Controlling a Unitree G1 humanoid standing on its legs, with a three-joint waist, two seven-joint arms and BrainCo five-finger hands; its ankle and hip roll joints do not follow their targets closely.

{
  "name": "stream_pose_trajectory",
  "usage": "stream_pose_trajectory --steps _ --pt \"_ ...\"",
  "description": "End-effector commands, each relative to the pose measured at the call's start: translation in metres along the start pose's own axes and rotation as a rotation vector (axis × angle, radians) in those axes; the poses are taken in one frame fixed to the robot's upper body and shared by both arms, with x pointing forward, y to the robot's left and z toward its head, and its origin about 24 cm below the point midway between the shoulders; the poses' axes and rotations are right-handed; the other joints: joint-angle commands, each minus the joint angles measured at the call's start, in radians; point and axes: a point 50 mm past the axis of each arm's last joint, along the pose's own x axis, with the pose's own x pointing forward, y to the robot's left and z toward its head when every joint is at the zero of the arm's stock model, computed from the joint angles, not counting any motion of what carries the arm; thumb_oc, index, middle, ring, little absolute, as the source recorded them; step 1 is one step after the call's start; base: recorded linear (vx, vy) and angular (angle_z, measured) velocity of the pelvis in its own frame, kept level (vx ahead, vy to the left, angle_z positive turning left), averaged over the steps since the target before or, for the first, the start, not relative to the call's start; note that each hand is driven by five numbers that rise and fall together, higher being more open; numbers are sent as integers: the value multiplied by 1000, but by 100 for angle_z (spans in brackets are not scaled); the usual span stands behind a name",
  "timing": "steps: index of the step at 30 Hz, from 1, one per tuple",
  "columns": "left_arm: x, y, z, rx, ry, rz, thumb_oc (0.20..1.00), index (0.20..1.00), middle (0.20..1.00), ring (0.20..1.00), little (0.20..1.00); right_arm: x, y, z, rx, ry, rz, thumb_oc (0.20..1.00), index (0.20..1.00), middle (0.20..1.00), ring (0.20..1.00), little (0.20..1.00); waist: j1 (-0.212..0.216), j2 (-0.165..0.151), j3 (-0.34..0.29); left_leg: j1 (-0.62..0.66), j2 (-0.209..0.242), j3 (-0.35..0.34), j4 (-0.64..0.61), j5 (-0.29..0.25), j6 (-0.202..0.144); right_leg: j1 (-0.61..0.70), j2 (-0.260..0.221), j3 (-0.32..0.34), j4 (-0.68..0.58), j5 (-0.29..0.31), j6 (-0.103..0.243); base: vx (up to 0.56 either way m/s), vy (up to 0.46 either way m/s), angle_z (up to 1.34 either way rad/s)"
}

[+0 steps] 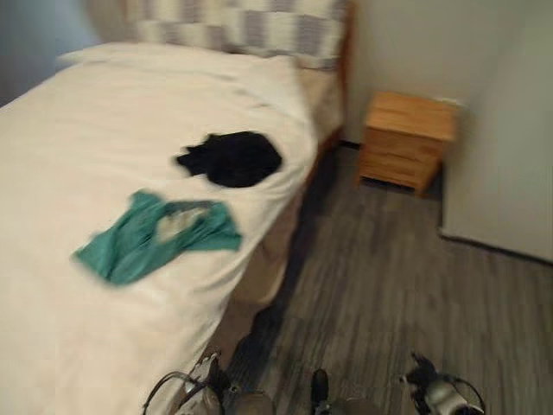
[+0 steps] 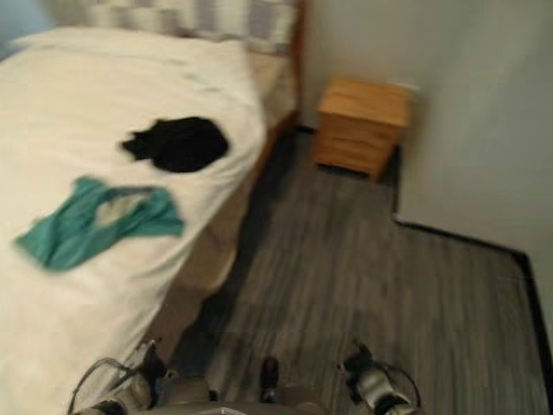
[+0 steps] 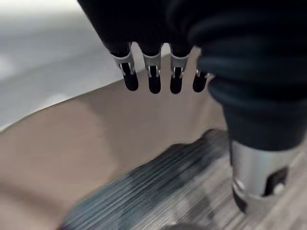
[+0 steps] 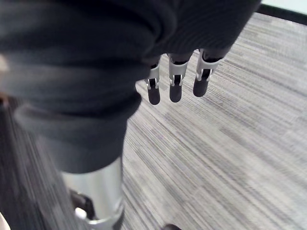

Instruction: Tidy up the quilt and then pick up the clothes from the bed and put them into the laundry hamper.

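Quilt (image 1: 104,121) spread flat on bed; teal top (image 1: 155,235) and black garment (image 1: 232,158) lie on it, apart, near the edge. Left hand (image 3: 153,72) and right hand (image 4: 175,79) hang relaxed, empty, above floor (image 4: 230,143).

Soft white cloth quilt (image 1: 104,112), matt wooden nightstand (image 1: 406,138), grey wood-grain floor (image 1: 406,303).

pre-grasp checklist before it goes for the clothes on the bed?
1. Quilt flat: ok, lies smooth.
2. Clothes located: ok, teal garment and black garment lie apart on the quilt near the bed's edge.
3. Left hand free: ok, fingers straight, holding nothing.
4. Right hand free: ok, fingers straight above the floor.
5. Laundry hamper located: cannot tell.
6. Wooden nightstand out of the way: ok, by the wall.
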Motion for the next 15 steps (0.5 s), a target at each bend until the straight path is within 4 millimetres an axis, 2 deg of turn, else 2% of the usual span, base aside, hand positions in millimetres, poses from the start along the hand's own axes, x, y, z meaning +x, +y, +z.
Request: stream_pose_trajectory --steps 1,3,4,5,6,7,8,9,10,11,12,14,15 --pt "6 15 32 -34 -102 54 1000 1000 1000 1000 1000 3 -14 7 -17 -31 -32 1000 1000 1000 1000 1000 52 -1 87 37 19 22 -409 114 57 135 -96 58 -40 -172 177 489 329 -111" --pt "5 10 34 -13 -110 31 1000 1000 1000 1000 1000 2 -13 2 -13 -21 -28 1000 1000 1000 1000 1000 51 20 74 62 27 10 -549 173 42 160 -99 83 -34 -197 185 390 252 -200" --pt "5 10 34 -13 -110 31 1000 1000 1000 1000 1000 2 -13 2 -13 -21 -28 1000 1000 1000 1000 1000 52 20 74 63 27 10 -550 174 42 161 -99 83 -34 -197 185 529 297 -191" --pt "5 8 32 25 -110 10 1000 1000 1000 1000 1000 1 -10 -5 -20 -5 -17 1000 1000 1000 1000 1000 49 11 58 66 4 -15 -519 155 59 176 -108 115 46 -238 192 559 308 -90" --pt "5 7 29 51 -102 -2 1000 1000 1000 1000 1000 -1 -5 -13 -31 22 -4 1000 1000 1000 1000 1000 44 4 57 92 -16 -5 -512 136 80 162 -110 121 146 -252 199 664 382 -70" --pt "5 10 29 54 -100 5 1000 1000 1000 1000 1000 -1 -6 -15 -36 34 -4 1000 1000 1000 1000 1000 44 4 62 104 -24 12 -501 116 92 119 -113 113 267 -245 223 434 242 -55" --pt "5 10 28 54 -96 8 1000 1000 1000 1000 1000 -1 -7 -16 -51 44 -4 1000 1000 1000 1000 1000 36 0 81 133 -33 41 -486 92 103 64 -148 83 390 -166 264 235 143 -55" --pt "6 10 29 53 -97 8 1000 1000 1000 1000 1000 0 -8 -16 -51 44 -5 1000 1000 1000 1000 1000 37 1 79 130 -31 42 -486 93 102 60 -146 85 390 -164 263 354 233 -68" --pt "7 17 25 54 -86 27 1000 1000 1000 1000 1000 0 -9 -17 -39 51 -12 1000 1000 1000 1000 1000 15 22 108 188 -25 60 -494 76 119 -65 -165 45 595 -67 270 219 161 -49" --pt "7 17 25 54 -86 27 1000 1000 1000 1000 1000 0 -9 -16 -39 51 -12 1000 1000 1000 1000 1000 16 19 108 188 -27 61 -494 76 119 -69 -167 48 602 -72 270 537 307 -47" --pt "7 21 18 59 -68 35 1000 1000 1000 1000 1000 -1 -8 -19 -13 61 -17 1000 1000 1000 1000 1000 -8 42 118 252 -30 52 -542 64 126 -168 -138 2 649 -108 246 472 185 15" --pt "8 24 13 75 -54 38 1000 1000 1000 1000 1000 -2 -7 -24 21 74 -18 1000 1000 1000 1000 1000 -43 42 123 317 -50 42 -589 42 120 -215 -79 -12 500 -140 235 571 141 34" --pt "8 25 10 87 -46 35 1000 1000 1000 1000 1000 -3 -6 -27 35 82 -17 1000 1000 1000 1000 1000 -54 42 119 335 -57 41 -604 34 116 -212 -64 -20 411 -133 234 556 37 41"
